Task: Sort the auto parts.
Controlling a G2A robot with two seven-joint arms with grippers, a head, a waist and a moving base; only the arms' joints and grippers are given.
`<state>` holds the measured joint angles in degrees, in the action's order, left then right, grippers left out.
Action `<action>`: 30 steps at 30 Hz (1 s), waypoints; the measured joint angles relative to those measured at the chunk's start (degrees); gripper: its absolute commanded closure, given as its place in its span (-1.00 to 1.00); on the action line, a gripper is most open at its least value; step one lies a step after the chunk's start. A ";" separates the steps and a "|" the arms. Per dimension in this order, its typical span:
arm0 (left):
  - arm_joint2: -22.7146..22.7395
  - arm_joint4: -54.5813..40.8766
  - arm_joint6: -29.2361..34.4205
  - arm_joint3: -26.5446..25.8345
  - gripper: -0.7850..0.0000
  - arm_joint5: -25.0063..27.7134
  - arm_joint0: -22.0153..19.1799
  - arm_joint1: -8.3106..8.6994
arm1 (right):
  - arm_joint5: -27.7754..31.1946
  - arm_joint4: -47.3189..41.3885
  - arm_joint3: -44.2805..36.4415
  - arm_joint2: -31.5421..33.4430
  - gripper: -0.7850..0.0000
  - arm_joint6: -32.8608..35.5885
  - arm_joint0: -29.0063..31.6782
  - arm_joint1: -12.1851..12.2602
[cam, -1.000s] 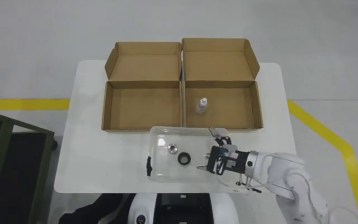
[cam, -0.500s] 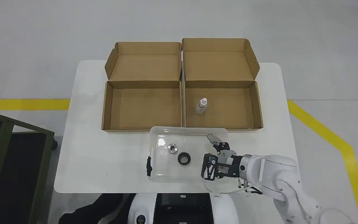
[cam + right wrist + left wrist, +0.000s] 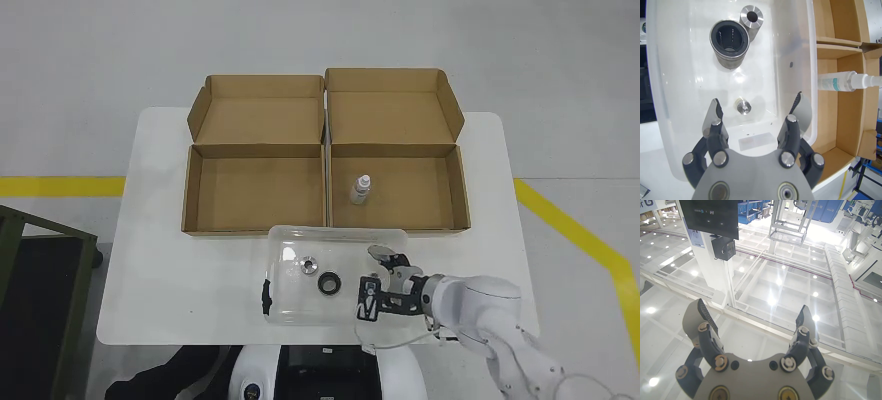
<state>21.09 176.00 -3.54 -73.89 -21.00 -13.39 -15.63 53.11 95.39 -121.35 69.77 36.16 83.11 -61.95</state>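
- Over the right end of the translucent white plastic tub (image 3: 290, 237), the right claw (image 3: 758, 100) hangs with its jaws spread wide; it holds nothing, and its fingertips (image 3: 717, 106) point down into the tub.
- On the tub's floor, below the gap between those fingertips, stands a small silvery hex-headed metal part (image 3: 743, 108); it is apart from both fingers.
- Toward the tub's middle a large cylindrical bearing of steel with a black lining (image 3: 728, 49) stands upright, its bore open to the top; just beside it, farther from the right claw, stands a smaller plain steel sleeve with a dark bore (image 3: 751, 20); whether the two touch cannot be told.
- Beyond the tub's far rim lie two open brown cardboard boxes, side by side with lids folded back; the left box (image 3: 255, 190) and the right box (image 3: 425, 190) meet at their inner walls, close to the tub.
- In the right box, near the wall facing the tub, stands a white spray bottle with a pale printed label (image 3: 360, 187).
- Under the tub and both boxes lies the white tabletop (image 3: 160, 250); the tub sits near its front edge.
- The left claw (image 3: 752, 306) points up at a lit ceiling (image 3: 772, 275); its jaws are wide apart and hold nothing.
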 measured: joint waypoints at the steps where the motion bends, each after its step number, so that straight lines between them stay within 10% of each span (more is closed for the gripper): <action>1: 0.00 0.00 0.00 0.00 -1.00 0.00 0.00 0.00 | 0.22 0.43 0.01 -0.25 -0.51 0.20 -0.11 0.04; 30: 0.00 0.00 0.00 0.00 -1.00 0.00 0.00 0.00 | 3.19 5.83 2.59 -8.10 0.29 7.65 -5.07 -0.06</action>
<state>21.09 176.00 -3.54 -73.89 -21.00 -13.39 -15.63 56.31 101.22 -118.76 61.67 43.82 78.04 -62.01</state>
